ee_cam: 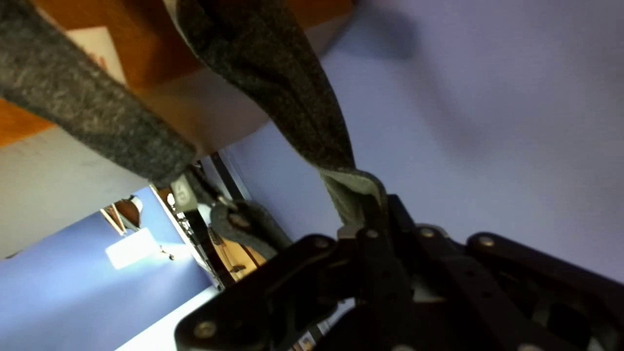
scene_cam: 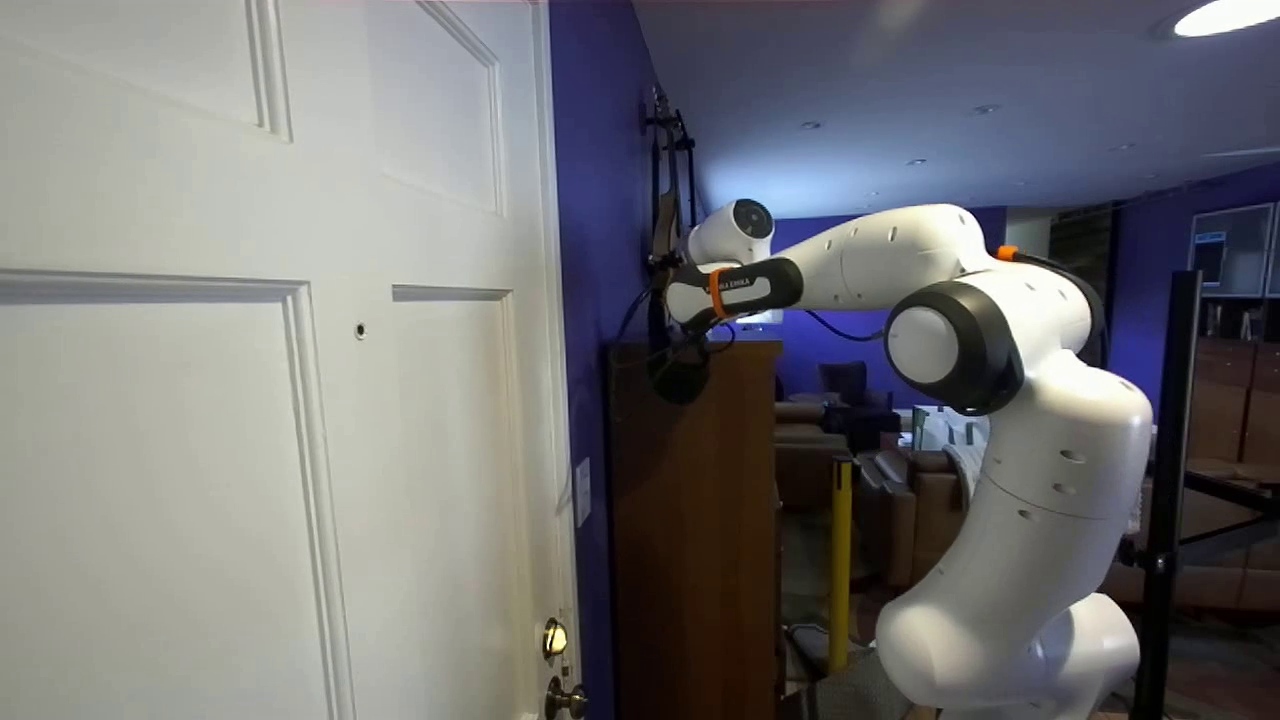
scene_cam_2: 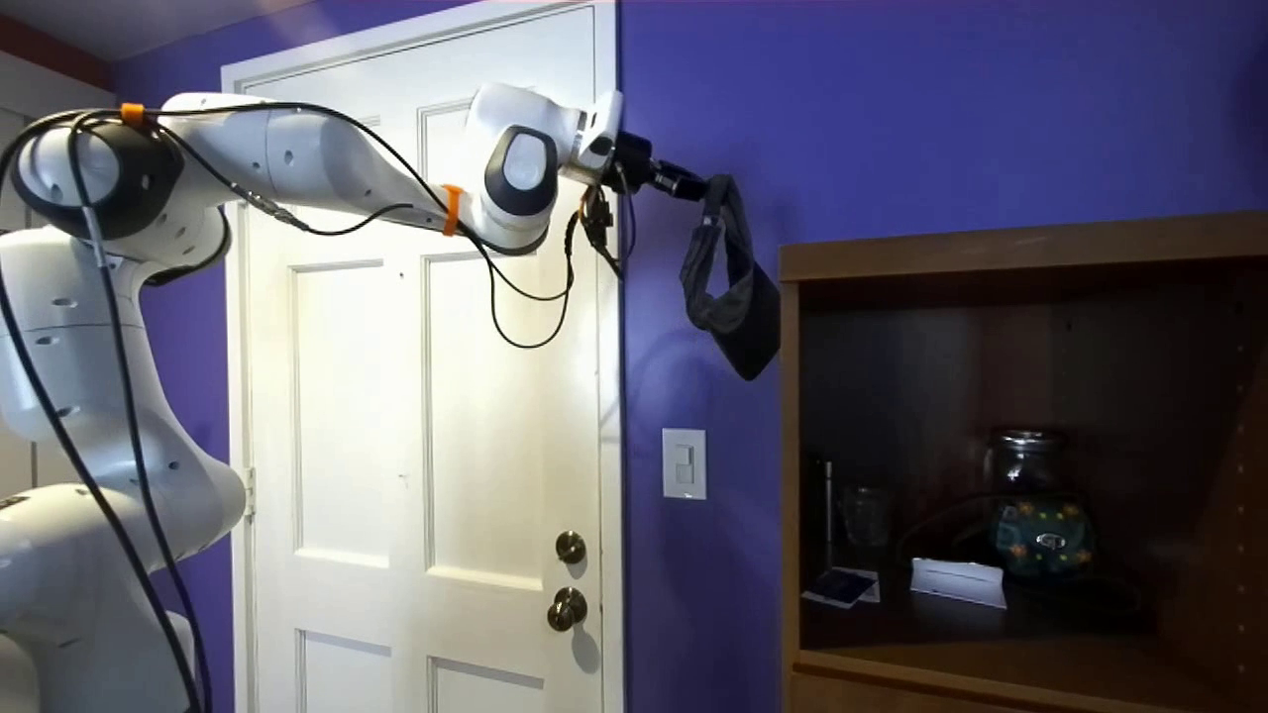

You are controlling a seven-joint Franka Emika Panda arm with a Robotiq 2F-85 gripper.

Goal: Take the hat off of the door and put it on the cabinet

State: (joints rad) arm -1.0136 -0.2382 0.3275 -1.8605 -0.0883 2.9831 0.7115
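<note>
Leftward in an exterior view, the white door [scene_cam_2: 337, 416] stands behind the arm [scene_cam_2: 317, 163]. Next, the gripper [scene_cam_2: 705, 188] pinches the dark hat [scene_cam_2: 748, 327] by its band, dangling it before the purple wall [scene_cam_2: 941, 119], near the brown cabinet [scene_cam_2: 1020, 250].

A lamp [scene_cam: 1225, 17] glares higher than the cabinet [scene_cam_2: 991, 250], whose inside is dim; the door [scene_cam_2: 485, 416] near it is bright. Faint shadows mark the wall [scene_cam_2: 713, 564] between. The wrist view is blurry.
</note>
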